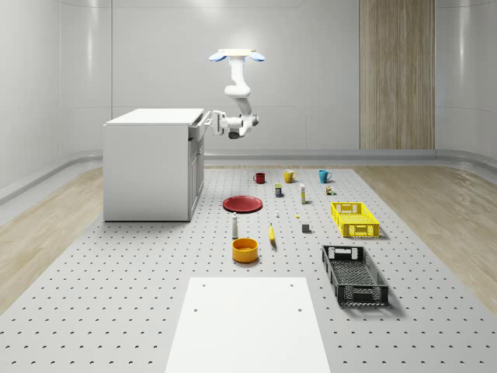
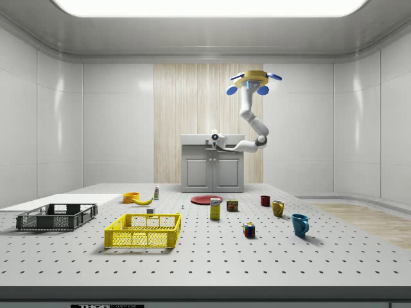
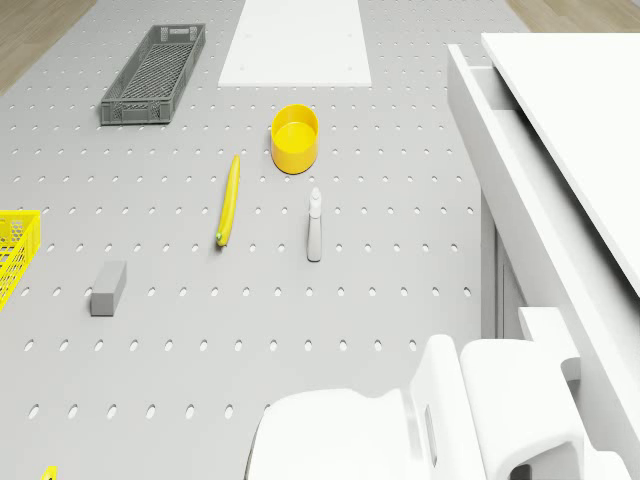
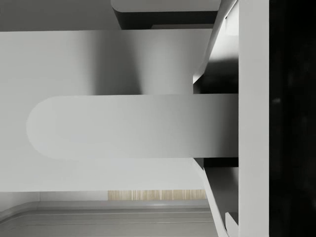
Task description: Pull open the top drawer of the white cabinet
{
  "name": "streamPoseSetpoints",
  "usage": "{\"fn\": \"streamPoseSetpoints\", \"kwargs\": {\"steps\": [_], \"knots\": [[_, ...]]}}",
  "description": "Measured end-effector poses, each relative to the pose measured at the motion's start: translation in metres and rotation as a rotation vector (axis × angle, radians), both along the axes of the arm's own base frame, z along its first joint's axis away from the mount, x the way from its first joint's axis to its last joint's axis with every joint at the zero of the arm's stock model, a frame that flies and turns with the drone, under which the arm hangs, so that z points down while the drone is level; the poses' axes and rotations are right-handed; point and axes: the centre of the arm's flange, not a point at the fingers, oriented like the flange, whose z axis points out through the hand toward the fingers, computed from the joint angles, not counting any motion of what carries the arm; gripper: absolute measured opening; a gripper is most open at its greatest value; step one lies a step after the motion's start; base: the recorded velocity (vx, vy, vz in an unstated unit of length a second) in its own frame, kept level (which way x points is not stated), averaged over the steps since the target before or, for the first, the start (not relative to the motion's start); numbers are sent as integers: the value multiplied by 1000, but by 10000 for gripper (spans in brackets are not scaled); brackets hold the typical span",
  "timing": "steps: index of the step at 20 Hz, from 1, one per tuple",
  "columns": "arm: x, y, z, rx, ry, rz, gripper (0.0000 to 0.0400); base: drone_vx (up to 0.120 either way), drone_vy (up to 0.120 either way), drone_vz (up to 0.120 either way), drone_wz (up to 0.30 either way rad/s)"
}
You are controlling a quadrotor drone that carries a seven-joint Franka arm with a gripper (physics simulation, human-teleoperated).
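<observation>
Your target, the top drawer (image 1: pixel 198 124), sits just under the top slab of the white cabinet (image 1: pixel 147 167), which stands on the pegboard table (image 1: pixel 116 287) near its far corner on the whole-scene view's left; the drawer front already stands slightly proud of the cabinet face. Treat it as a rigid box on slides: it should not flex, and it will most likely move only straight out, so any sideways pull may bind it. The sensible hold is the handle (image 4: pixel 128 126), the rounded white bar (smooth, so possibly slippery) crossing the wrist view. The gripper (image 1: pixel 211 120) is right at the drawer front at handle height, but you cannot tell from these pictures how far its jaws are spread or whether they hold anything. The drone (image 1: pixel 237 55) hovers above the table just beside the cabinet's front, arm hanging down and bent toward the drawer.
</observation>
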Motion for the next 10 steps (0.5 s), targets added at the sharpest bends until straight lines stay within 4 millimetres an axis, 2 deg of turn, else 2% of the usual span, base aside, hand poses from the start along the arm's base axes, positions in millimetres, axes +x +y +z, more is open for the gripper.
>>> {"fn": "streamPoseSetpoints", "kwargs": {"steps": [10], "knots": [[0,-23,0,1,4,0,113,0,0,0,0]]}}
